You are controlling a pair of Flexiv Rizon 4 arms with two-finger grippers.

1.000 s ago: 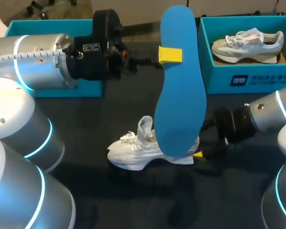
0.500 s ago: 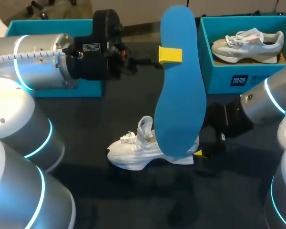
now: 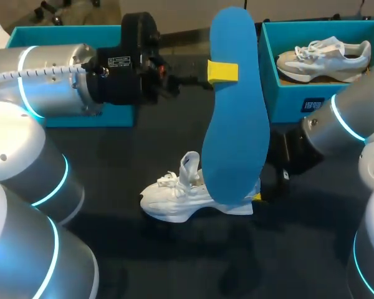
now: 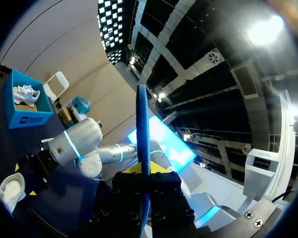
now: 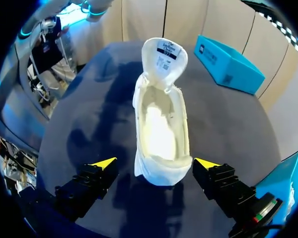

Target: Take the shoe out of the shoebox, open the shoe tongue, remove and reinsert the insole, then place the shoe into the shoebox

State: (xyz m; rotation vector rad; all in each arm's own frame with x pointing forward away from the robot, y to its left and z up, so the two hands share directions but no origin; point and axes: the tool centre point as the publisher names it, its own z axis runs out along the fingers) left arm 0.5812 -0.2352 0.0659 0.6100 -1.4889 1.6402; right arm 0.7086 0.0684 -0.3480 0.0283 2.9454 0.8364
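Insole [image 3: 235, 124] hangs above shoe [image 3: 174, 199], probably blocking overhead access; open gaps between right fingers [image 5: 208, 163], heel.

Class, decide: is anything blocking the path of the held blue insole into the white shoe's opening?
Nothing visible does. The shoe gapes bare, its tongue lifted clear. The right end effector is open, flanking the heel, not covering the opening.

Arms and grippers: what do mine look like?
The left arm and right arm are rounded silver links with cyan rings and black wrists. The left carries a white ribbed cable and white label. The left gripper and right gripper are black, yellow-tipped.
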